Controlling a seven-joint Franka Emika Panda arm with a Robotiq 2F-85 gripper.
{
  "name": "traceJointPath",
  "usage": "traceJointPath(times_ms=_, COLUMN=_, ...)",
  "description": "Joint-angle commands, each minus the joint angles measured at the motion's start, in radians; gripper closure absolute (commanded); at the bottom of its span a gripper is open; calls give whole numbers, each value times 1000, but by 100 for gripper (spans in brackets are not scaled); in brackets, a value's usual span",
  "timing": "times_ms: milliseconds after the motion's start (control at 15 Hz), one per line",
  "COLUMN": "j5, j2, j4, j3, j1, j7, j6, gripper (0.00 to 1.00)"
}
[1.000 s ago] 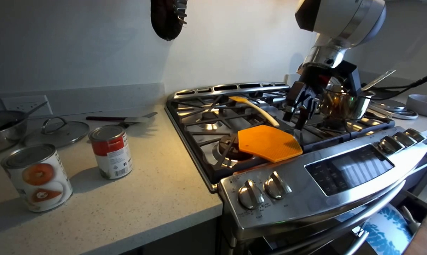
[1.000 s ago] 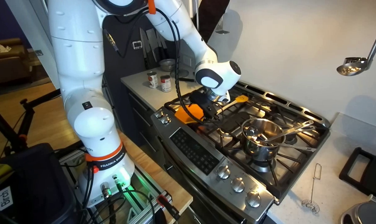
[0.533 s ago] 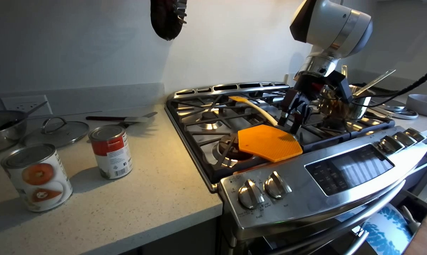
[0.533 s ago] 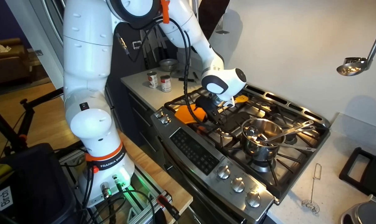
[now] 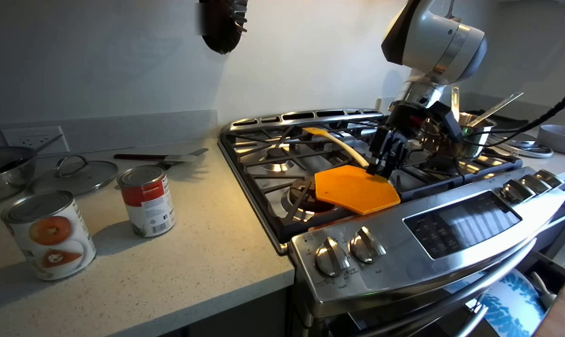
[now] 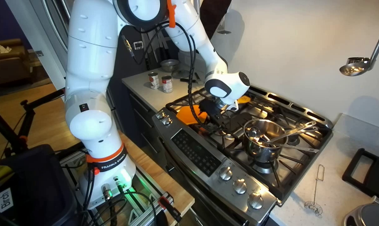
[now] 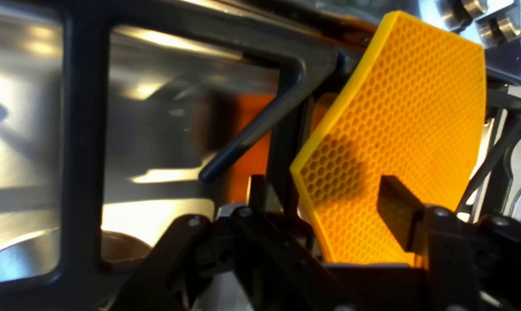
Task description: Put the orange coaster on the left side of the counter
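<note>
The orange coaster (image 5: 355,189) is a flat hexagon lying over the front burner grate of the stove, beside the counter (image 5: 207,252). It also shows in an exterior view (image 6: 185,115), partly behind the arm's cables, and fills the right part of the wrist view (image 7: 415,112). My gripper (image 7: 325,194) is open with nothing held. In the wrist view one finger (image 7: 394,207) is over the coaster and the other is off its edge, over the grate. In an exterior view my gripper (image 5: 381,172) is low at the coaster's far corner; I cannot tell if it touches.
On the counter stand two cans (image 5: 146,201) (image 5: 53,241), a glass lid (image 5: 81,177), a pan (image 5: 8,171) and a knife (image 5: 142,157). A spatula (image 5: 343,145) lies on the grates next to the coaster. A steel pot (image 6: 261,150) with utensils stands on another burner.
My gripper has come down and moved left in the exterior view with the cans, to the coaster's far corner. The coaster has not moved.
</note>
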Motion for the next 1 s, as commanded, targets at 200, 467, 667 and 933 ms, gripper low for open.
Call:
traceJointPath(times_ms=200, j5=-25, j2=-1, j4=14, j3=26, j1=-21, j7=13, j6=-73, gripper=84)
traceJointPath(times_ms=467, j5=-52, j2=-20, j4=20, j3=18, j1=-21, j7=33, j6=-103, gripper=100)
traceJointPath(times_ms=667, j5=-62, j2=-75, j4=10, j3=25, j1=-21, j7=14, j6=-159, gripper=98)
traceJointPath(times_ms=933, j5=-53, j2=-216, j4=-18, j3=44, j1=6, j7=-37, j6=-237, gripper=98)
